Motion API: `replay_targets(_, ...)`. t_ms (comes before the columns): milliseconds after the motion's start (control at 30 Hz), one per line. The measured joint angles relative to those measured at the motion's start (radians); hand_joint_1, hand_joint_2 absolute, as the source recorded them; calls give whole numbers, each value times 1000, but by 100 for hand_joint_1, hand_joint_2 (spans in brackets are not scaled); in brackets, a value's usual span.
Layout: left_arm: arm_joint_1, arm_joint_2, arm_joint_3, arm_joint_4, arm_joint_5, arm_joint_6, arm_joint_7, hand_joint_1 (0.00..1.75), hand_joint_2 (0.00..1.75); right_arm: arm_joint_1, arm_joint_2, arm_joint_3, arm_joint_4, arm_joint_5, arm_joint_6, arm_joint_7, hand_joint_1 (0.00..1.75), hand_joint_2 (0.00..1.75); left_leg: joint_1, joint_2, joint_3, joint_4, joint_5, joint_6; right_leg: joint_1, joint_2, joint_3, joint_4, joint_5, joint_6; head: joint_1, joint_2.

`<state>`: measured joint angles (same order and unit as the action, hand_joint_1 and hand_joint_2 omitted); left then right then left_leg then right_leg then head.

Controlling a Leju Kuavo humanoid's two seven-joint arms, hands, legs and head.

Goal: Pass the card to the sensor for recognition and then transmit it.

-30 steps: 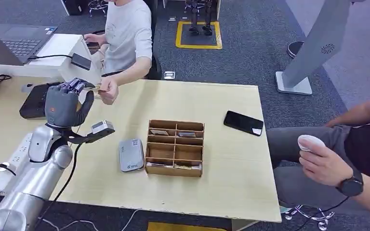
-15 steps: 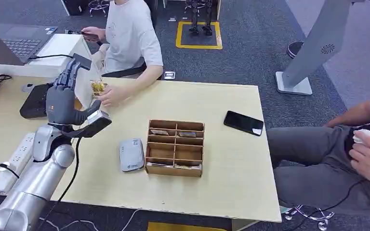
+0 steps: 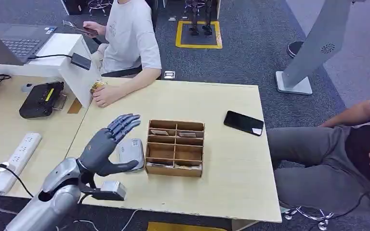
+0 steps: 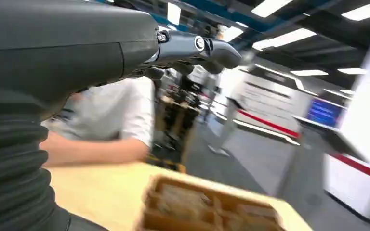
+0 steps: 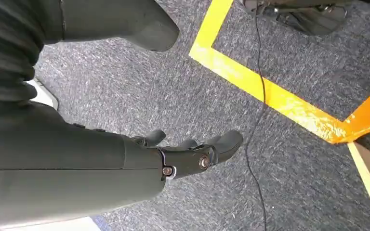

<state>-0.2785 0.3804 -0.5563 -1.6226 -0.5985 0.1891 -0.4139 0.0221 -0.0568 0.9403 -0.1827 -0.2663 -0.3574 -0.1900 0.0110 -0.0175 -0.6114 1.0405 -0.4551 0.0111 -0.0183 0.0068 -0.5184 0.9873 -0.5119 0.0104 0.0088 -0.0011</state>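
Two hands hold nothing: left hand (image 3: 107, 144) spread above the card reader (image 3: 131, 155); right hand (image 5: 192, 154) fingers apart; no legible writing.

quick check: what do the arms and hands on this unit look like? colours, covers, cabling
Left arm is silver metal with rounded joint housings. The left hand is dark grey, with darker ridged fingers. A small grey camera block sits under the wrist, black cable trailing. The right hand matches: grey ribbed cover, thick thumb, silver screws.

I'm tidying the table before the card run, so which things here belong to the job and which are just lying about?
Job: card in a person's hand, sensor, card box, left hand.
Lying about: phone, power strip, black device, laptop.
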Motion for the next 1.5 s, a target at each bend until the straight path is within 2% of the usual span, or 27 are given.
replay_targets(100,39,15,-57,-58,-4,-9,-10,0,175,-4,0,-6,7,-6,-1,-10,0,175,0,0,0,0,0,0,0,0,-2,0,0,0,0,0)
replay_targets(200,62,19,-91,-75,-35,0,-10,0,175,-11,2,-12,11,-6,-1,-12,0,175,0,0,0,0,0,0,0,0,-1,0,0,0,0,0)
replay_targets(467,73,23,-121,-91,-57,7,-7,0,175,-17,3,-16,15,-6,0,-12,0,175,0,-1,0,0,1,1,0,-1,1,0,1,0,0,0)
replay_targets(600,72,23,-145,-87,-212,79,41,0,175,-21,6,-16,16,-6,4,-3,0,175,0,-1,0,0,1,1,0,-1,1,0,1,0,0,0)
replay_targets(700,64,12,-177,-51,-332,123,110,0,175,-27,10,-16,16,-6,11,11,0,175,0,-1,0,0,1,1,0,-1,-2,0,1,0,0,0)
replay_targets(733,55,0,-198,-20,-372,134,153,0,175,-30,11,-16,16,-6,14,16,0,175,0,-1,0,0,1,1,0,-1,-2,0,1,0,0,0)
replay_targets(900,29,-48,-238,72,-457,156,248,0,175,-33,13,-16,16,-6,17,23,0,175,0,-1,0,0,1,1,0,-1,-1,0,1,0,0,0)
replay_targets(1067,7,-92,-246,141,-479,172,317,0,175,-34,22,-16,15,-7,18,37,0,175,0,0,0,0,1,1,0,-1,1,0,1,0,0,0)
replay_targets(1267,-8,-126,-246,207,-476,170,343,0,175,-35,28,-16,11,-7,17,50,0,175,0,0,0,0,1,1,0,-1,0,0,1,0,0,0)
replay_targets(1500,-8,-147,-246,240,-458,168,358,0,175,-34,28,-16,8,-6,15,50,0,175,0,0,0,0,1,1,0,-1,1,0,1,0,0,0)
